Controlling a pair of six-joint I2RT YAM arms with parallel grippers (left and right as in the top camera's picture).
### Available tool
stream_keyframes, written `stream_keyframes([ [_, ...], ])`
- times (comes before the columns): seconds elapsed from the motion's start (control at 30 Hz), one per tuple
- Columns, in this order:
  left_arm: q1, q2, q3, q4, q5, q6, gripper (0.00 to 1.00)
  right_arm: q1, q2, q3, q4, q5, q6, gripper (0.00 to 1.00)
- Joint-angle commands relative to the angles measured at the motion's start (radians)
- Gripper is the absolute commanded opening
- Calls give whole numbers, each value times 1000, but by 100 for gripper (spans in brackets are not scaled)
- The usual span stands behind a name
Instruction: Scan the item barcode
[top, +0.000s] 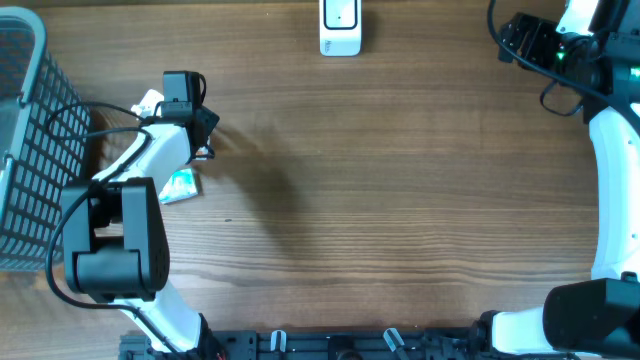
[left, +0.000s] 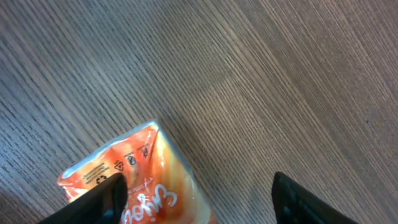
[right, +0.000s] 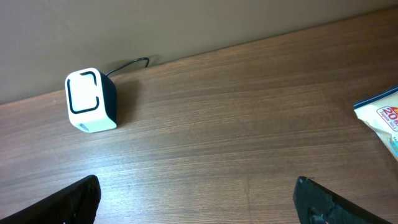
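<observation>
Worktop (top: 400, 200): plain wood, carrying everything. A wire basket (top: 30, 150) is sitting against its left edge. The left arm (top: 140, 170) is reaching out beside the basket, close to that edge. The right arm (top: 610, 170) is hanging over the far right corner. The scanner (top: 340, 28), a small white box, is standing at the middle of the far edge.

Step in hand, as I am reading it: the pick-up, not the scan.

- The orange packet (left: 155, 180) is lying flat near the left edge, well apart from the scanner.
- The left jaws are hovering over it, spread and pinching nothing.
- One finger (left: 93, 202) is overlapping the packet's side; I cannot tell if it is touching.
- The other finger (left: 311, 202) is standing clear, with bare wood between it and the packet.
- So the packet is sitting between the jaws, but off-centre.
- The right jaws are spread wide and empty, facing the scanner.

The next move is calling for a squarer straddle, a close on the packet, and a lift. Then a carry to the far edge, code side toward the scanner. No barcode is showing from here.
</observation>
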Motion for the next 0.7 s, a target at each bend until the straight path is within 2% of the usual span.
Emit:
stream_keyframes([
  [0.0, 8, 48, -7, -8, 17, 10, 66, -1, 6, 2, 2, 10, 15, 100],
  [0.1, 8, 43, -6, -4, 136, 149, 63, -1, 6, 2, 2, 10, 15, 100],
  [0.13, 7, 37, -6, -4, 216, 233, 63, -1, 6, 2, 2, 10, 15, 100],
  [0.27, -2, 34, -6, -13, 469, 415, 60, -1, 6, 2, 2, 10, 16, 100],
  [0.4, -26, 34, -6, -21, 662, 529, 59, -1, 6, 2, 2, 10, 16, 100],
  [0.53, -75, 34, -6, -62, 710, 609, 56, -1, 6, 2, 2, 10, 15, 100],
  [0.67, -149, 34, -6, -116, 710, 690, 66, -1, 6, 2, 2, 10, 15, 100],
])
